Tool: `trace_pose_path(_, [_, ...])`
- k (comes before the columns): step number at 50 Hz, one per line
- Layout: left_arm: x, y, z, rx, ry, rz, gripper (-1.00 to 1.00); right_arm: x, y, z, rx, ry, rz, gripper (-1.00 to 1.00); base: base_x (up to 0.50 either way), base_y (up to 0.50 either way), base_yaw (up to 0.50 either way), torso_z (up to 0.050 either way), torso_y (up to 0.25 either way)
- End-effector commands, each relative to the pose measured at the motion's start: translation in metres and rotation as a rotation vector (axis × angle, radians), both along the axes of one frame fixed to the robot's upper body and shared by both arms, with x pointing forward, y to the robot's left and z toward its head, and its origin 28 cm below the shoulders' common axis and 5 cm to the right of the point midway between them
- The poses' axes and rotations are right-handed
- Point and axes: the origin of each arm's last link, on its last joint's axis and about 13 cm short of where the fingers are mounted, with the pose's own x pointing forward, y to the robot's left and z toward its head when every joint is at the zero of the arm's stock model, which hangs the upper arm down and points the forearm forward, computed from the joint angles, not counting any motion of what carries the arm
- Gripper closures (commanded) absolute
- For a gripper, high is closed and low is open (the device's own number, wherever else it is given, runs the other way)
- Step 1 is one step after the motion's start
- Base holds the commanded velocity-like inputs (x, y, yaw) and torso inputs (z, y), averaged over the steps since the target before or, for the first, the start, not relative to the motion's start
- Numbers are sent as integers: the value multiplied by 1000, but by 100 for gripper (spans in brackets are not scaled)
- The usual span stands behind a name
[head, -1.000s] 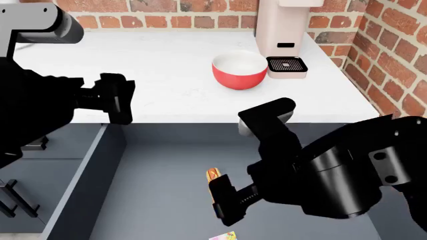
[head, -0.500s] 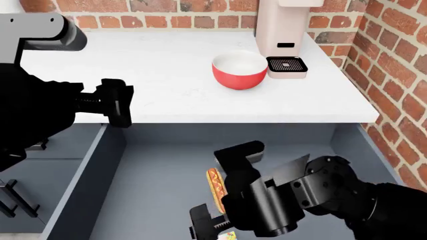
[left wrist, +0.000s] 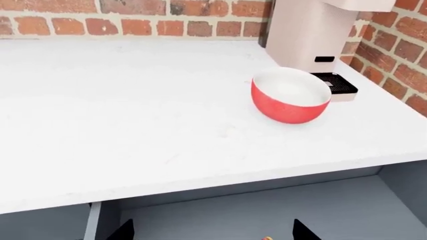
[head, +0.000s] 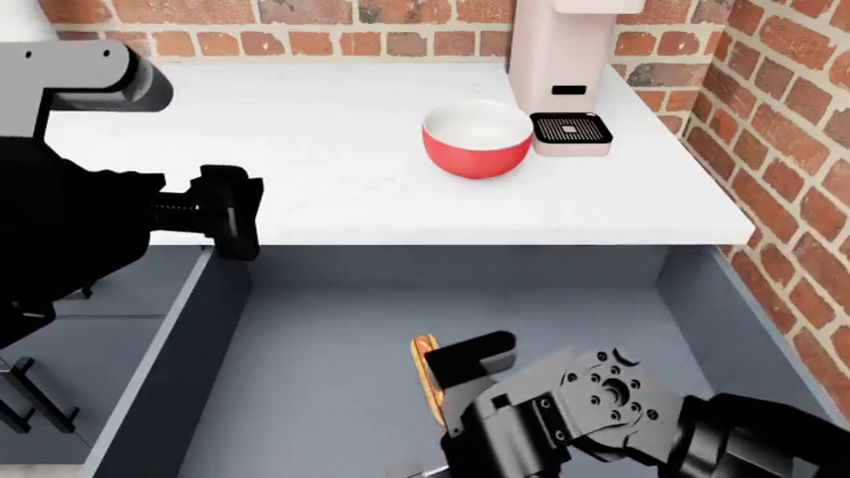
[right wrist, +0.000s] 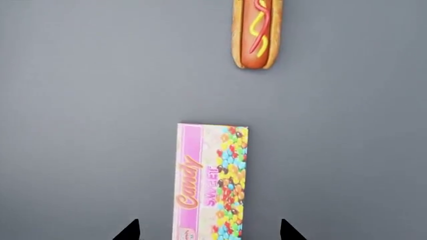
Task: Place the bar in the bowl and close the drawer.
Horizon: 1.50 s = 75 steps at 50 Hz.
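Observation:
The bar [right wrist: 210, 180], a pink packet with speckled candy print, lies flat on the floor of the open drawer [right wrist: 87, 100]. My right gripper [right wrist: 208, 233] is open and hovers above it, with one fingertip on each side of the bar's near end and not touching it. In the head view my right arm [head: 584, 418] hides the bar. The red bowl [head: 476, 139] with its white inside stands empty on the white counter [head: 318, 149]; it also shows in the left wrist view [left wrist: 291, 95]. My left gripper [head: 233, 211] is open and empty over the counter's front edge, above the drawer's left wall.
A hot dog in a bun [right wrist: 257, 32] lies on the drawer floor just beyond the bar, and part of it shows in the head view [head: 425, 366]. A pale coffee machine [head: 564, 70] stands right behind the bowl. Brick walls bound the back and right [head: 783, 119]. Smaller drawer fronts [head: 54, 378] are at the left.
My right arm has lowered into the drawer and swung toward its front, so it now covers the bar in the head view. The left arm has barely moved.

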Motion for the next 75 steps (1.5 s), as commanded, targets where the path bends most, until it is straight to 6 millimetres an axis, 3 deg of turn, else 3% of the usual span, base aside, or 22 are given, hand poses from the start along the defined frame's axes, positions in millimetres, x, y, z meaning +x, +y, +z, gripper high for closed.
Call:
trace_pose_path(1, [0, 1, -2, -2, 4, 2, -100, 7, 4, -11, 12, 28, 0, -100, 0, 0, 0, 0, 0])
trace_pose_path(12, [1, 4, -4, -5, 10, 11, -100, 18, 9, -17, 25, 43, -3, -100, 0, 0, 0, 0, 0])
trace_pose_path(28, [6, 8, -9, -10, 23, 19, -100, 30, 12, -43, 0, 93, -15, -100, 0, 0, 0, 0, 0])
trace_pose_path(48, [7, 10, -13, -17, 33, 24, -100, 30, 10, -73, -59, 150, -31, -100, 0, 0, 0, 0, 0])
trace_pose_path(75, [10, 12, -17, -19, 43, 29, -100, 30, 12, -87, -67, 178, -17, -100, 0, 0, 0, 0, 0])
